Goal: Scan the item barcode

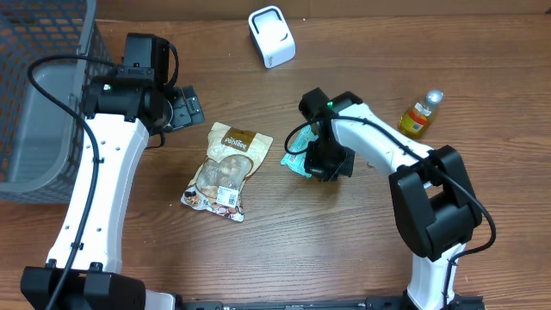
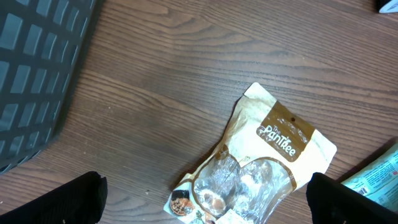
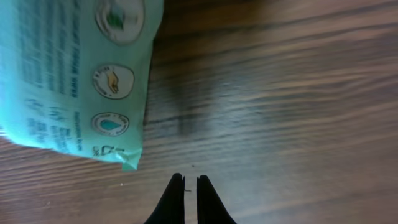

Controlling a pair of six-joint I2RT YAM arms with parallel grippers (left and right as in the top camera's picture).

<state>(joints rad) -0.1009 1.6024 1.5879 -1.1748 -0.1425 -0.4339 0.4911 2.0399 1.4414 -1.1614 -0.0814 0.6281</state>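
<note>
A tan snack pouch [image 1: 226, 166] with a clear window lies flat at the table's middle; the left wrist view shows it [image 2: 273, 158] below the camera. A teal packet [image 1: 295, 158] lies just right of it. My left gripper [image 1: 188, 108] is open, up-left of the pouch; in its wrist view the gripper [image 2: 208, 200] spans the pouch's lower end without touching it. My right gripper [image 1: 331, 165] sits at the teal packet's right edge. In the right wrist view it [image 3: 190, 183] is shut on nothing, with the packet [image 3: 74, 74] off to its upper left. A white scanner [image 1: 271, 36] stands at the back.
A dark mesh basket [image 1: 39, 95] fills the left edge, close behind my left arm. A small bottle of yellow liquid [image 1: 419, 116] stands at the right, beyond my right arm. Bare wood lies between the scanner and the packets.
</note>
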